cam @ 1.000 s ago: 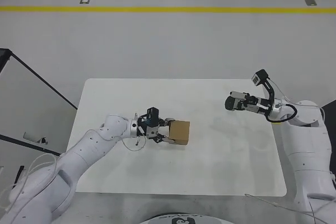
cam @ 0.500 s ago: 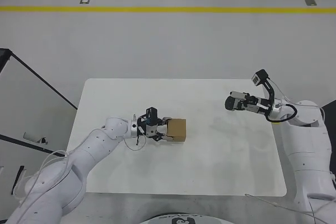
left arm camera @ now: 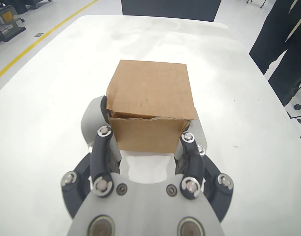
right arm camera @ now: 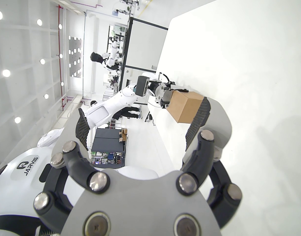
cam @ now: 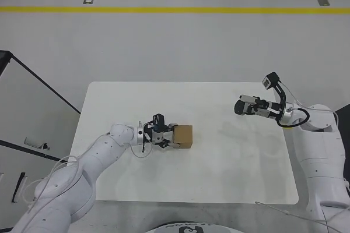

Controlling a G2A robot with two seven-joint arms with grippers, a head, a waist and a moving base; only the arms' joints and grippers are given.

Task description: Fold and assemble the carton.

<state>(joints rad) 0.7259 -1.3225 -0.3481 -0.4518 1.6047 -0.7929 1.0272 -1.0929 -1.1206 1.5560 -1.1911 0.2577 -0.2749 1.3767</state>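
Near table (cam: 233, 169) centre sits carton (cam: 184, 137), top flap lip ajar, pinched across its end by left gripper (left arm camera: 149, 114). Right gripper (cam: 238, 108), fingers spread, hangs above table's right side. Probably best: squeeze lightly, keep walls square, press lip flush.

My left gripper (left arm camera: 149, 110) clasps the near end of the brown carton (left arm camera: 150, 87), which rests on the white table (left arm camera: 54, 82).
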